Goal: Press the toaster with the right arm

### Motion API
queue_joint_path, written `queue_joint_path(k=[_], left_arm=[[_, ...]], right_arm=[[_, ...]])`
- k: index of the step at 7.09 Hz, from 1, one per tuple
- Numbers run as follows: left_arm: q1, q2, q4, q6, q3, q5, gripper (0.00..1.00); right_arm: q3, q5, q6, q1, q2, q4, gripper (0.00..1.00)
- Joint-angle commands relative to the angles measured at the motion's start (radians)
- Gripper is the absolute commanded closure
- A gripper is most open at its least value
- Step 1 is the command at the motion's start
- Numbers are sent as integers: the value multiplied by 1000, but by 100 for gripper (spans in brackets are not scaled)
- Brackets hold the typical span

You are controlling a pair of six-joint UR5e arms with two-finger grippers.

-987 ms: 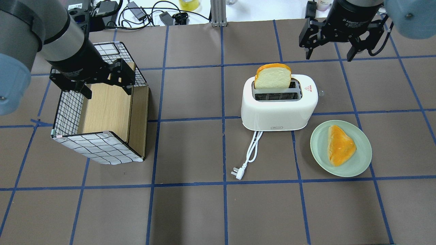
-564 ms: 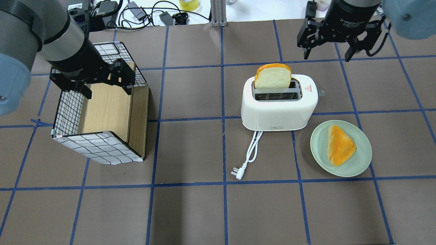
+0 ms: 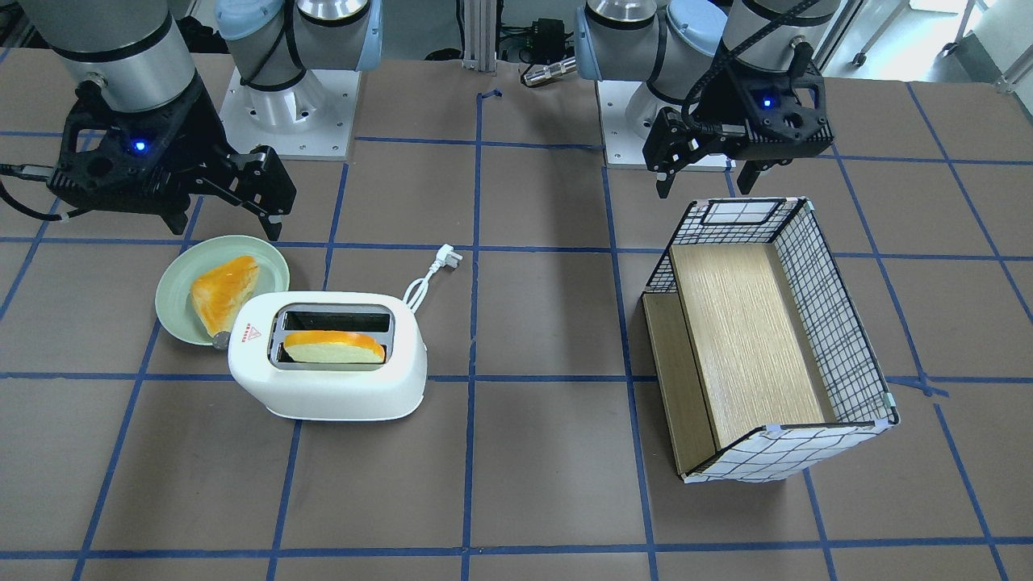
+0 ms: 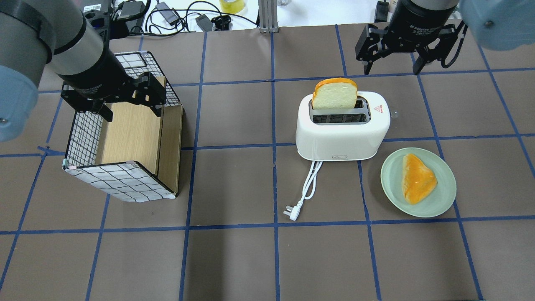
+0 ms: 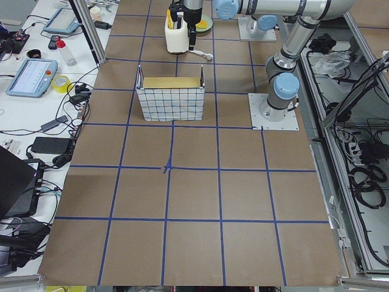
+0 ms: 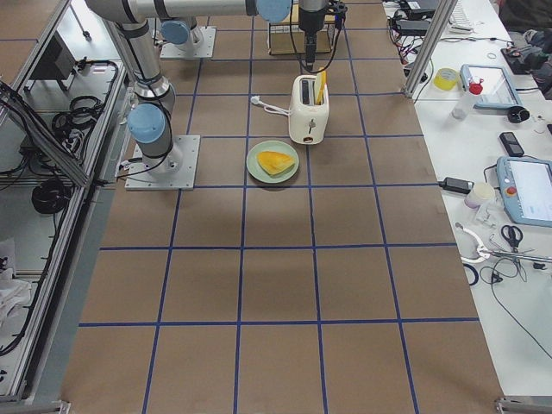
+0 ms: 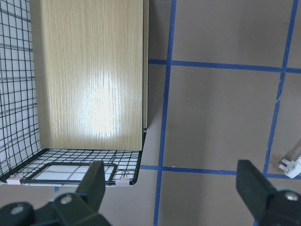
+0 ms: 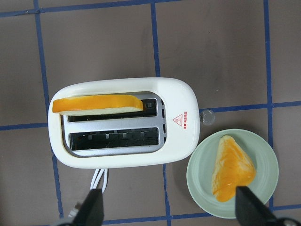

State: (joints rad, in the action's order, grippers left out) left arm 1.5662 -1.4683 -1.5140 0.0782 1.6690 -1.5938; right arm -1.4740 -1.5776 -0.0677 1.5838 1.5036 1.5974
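The white toaster (image 4: 342, 136) stands right of the table's middle and also shows in the front view (image 3: 327, 391) and the right wrist view (image 8: 122, 141). A slice of bread (image 4: 335, 94) stands up out of its far slot. A small knob (image 4: 394, 113) sticks out at the toaster's right end, by the red triangle mark (image 8: 180, 120). My right gripper (image 4: 393, 69) is open and empty, held above the table behind and right of the toaster, apart from it; it shows in the front view (image 3: 226, 218). My left gripper (image 4: 131, 110) is open and empty over the wire basket (image 4: 121, 184).
A green plate (image 4: 443, 196) with a piece of bread (image 4: 418, 177) lies right of the toaster at the front. The white cord (image 4: 310, 182) and plug (image 4: 292, 211) trail from the toaster's front. The wire basket with wooden panels stands upright at the left.
My right gripper has moved left in the overhead view, still open. The left arm, toaster and bread have not moved.
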Motion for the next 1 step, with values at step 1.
queue_joint_path(k=[1], left_arm=[[0,0,0,0,0,0,0]], right_arm=[[0,-1,17,-2,0,0,0]])
